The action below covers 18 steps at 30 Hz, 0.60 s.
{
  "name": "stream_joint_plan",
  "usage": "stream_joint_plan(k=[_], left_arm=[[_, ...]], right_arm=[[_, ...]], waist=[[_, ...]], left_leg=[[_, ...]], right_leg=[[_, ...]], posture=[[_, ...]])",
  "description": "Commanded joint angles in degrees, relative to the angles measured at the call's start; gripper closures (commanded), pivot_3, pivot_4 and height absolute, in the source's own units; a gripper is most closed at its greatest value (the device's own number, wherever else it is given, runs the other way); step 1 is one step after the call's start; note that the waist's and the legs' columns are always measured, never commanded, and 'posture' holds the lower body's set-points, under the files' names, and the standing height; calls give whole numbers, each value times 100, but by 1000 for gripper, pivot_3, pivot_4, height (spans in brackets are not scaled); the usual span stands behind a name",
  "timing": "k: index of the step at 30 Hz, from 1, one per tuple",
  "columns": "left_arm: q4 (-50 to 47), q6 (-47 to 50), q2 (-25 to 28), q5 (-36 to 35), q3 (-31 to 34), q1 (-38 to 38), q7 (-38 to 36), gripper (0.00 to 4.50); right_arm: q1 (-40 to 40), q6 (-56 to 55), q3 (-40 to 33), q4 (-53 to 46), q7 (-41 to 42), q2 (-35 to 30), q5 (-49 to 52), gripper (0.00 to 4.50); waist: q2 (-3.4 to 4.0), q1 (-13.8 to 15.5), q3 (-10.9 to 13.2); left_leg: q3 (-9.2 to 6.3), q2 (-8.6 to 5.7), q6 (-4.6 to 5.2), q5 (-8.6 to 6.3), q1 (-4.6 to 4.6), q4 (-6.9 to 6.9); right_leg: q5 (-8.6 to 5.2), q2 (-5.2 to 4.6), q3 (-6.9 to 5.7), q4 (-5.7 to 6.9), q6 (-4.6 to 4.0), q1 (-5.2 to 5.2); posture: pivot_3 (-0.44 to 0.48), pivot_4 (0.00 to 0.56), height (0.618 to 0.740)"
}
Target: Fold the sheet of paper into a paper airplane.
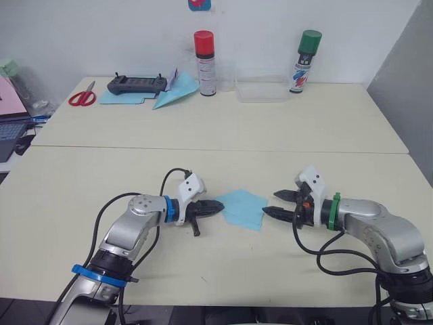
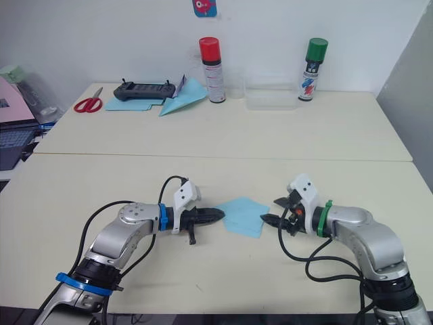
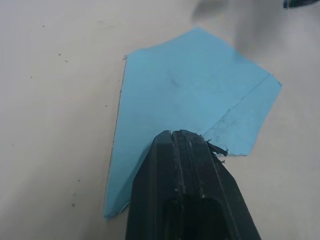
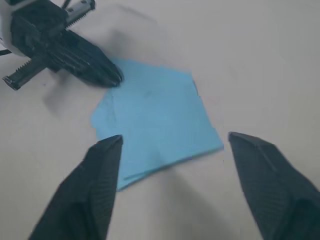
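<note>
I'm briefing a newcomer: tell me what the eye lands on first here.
The folded light blue sheet of paper lies on the near table between two grippers. The left gripper, shut, rests its tip on the sheet's edge; the right gripper hangs open just beside it. At the far table's back stand a red-capped spray can and a green-capped one.

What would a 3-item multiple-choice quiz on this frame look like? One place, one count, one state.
1. Where does the sheet of paper lie?
A. between the two grippers
B. under the scissors
C. inside the clear box

2. How many spray cans stand at the far edge?
A. one
B. two
C. four

3. How are the right gripper's fingers?
A. shut on the paper
B. shut on nothing
C. spread open

Answers:
1 A, the left gripper is at one edge of the sheet and the right at the other.
2 B, the red-capped can and the green-capped can.
3 C, the right wrist view shows a wide gap.
</note>
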Motion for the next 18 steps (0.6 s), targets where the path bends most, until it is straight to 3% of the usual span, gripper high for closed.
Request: stream_joint_plan(k=[1,12,18], left_arm=[[137,203,20,165,-270,168,-88,4500],[51,265,37,171,-269,164,-56,4500],[-15,290,89,169,-248,194,-57,4500]], right_arm=[[-234,1251,-513,-199,-443,407,532,42],[-932,2425,-1349,553,-1567,2274,421,42],[-1129,2460,-1723,792,-1718,2583,482,42]], waist=[[1,0,-1],[7,-20,-29],[8,-23,-30]], left_leg=[[0,0,0,0,0,0],[1,0,0,0,1,-3],[2,0,0,0,1,-3]], right_leg=[[0,0,1,0,0,0],[-1,1,0,-2,1,-1],[-1,1,1,-3,1,-2]], posture=[[0,150,740],[0,150,740],[0,150,740]])
